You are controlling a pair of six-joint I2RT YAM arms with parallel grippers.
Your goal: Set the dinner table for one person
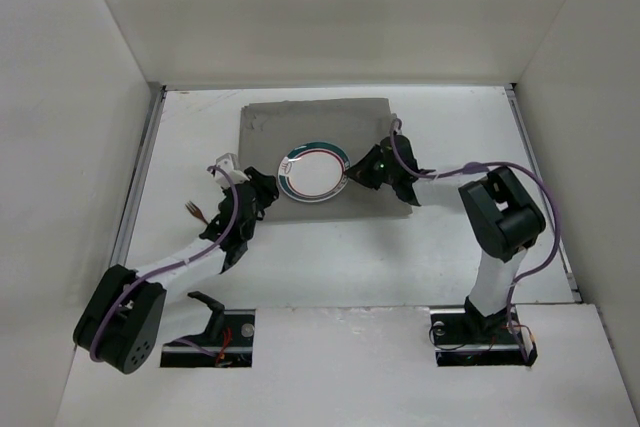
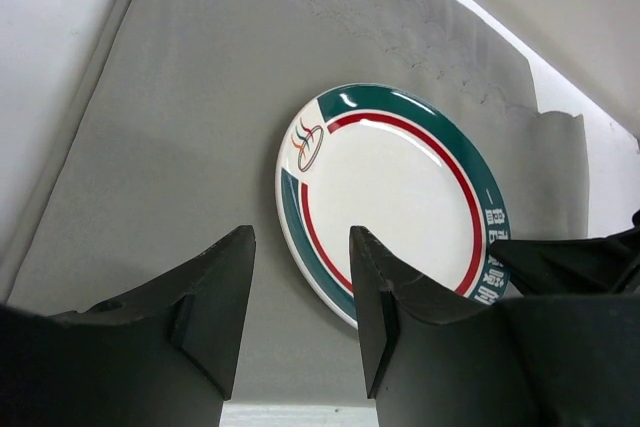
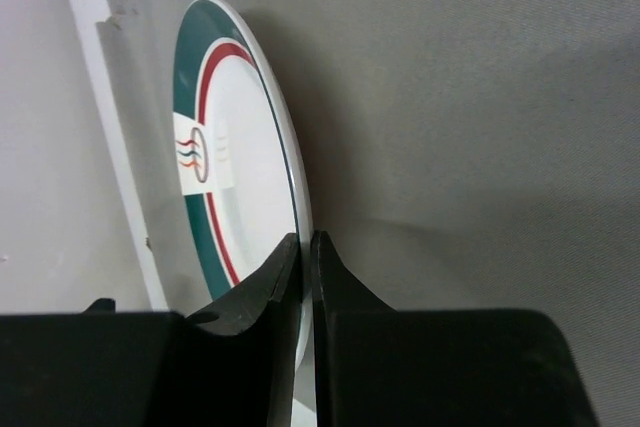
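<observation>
Right tool (image 3: 305, 242) pinches only the rim of the round white green-and-red-banded plate (image 3: 250, 197) at centre frame; it could slip. Left tool (image 2: 300, 237) stands part open, apparently empty.

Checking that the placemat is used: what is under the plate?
The grey cloth mat lies under the plate, whose rim the right gripper pinches. The patch directly beneath the plate is hidden.

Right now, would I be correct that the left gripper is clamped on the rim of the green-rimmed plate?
Not quite: the right gripper is clamped on the rim of the green-rimmed plate, as the right wrist view shows; the left gripper stands open.
</observation>
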